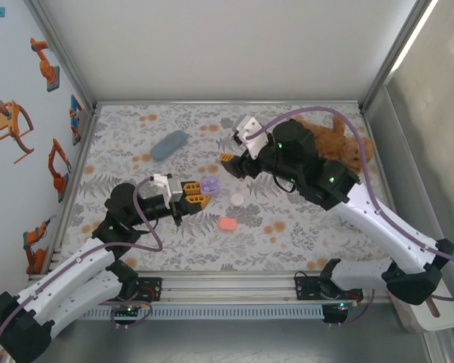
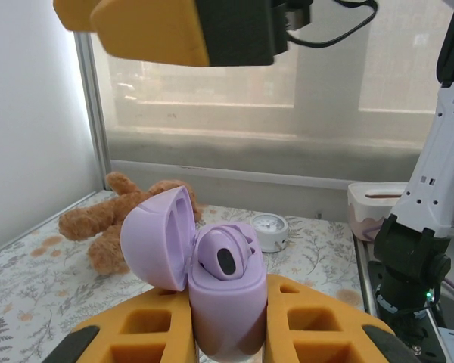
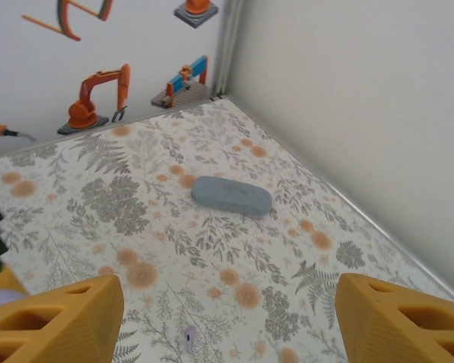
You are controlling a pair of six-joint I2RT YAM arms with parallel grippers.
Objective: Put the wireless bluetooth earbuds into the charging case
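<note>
While the left gripper (image 2: 227,336) clamps the open lilac charging case (image 2: 212,272), one seated earbud (image 2: 225,257) inside, the right gripper (image 3: 228,314) hovers just far-right of it, fingers wide apart above a loose earbud (image 3: 189,338). So tiny a bud could skid from closing pads.

3 small rounded cases are showing: 1 lilac case (image 1: 209,184), 1 white case (image 1: 237,199) and 1 pink case (image 1: 228,224). 1 long grey-blue case (image 1: 169,144) and 1 teddy bear (image 1: 337,140) are lying there too. 2 lilac earbuds are showing: 1 seated earbud (image 2: 227,261) inside the lilac case, 1 loose earbud (image 3: 189,338). 2 grippers are reaching in: the left gripper (image 1: 199,193) and the right gripper (image 1: 229,162).
</note>
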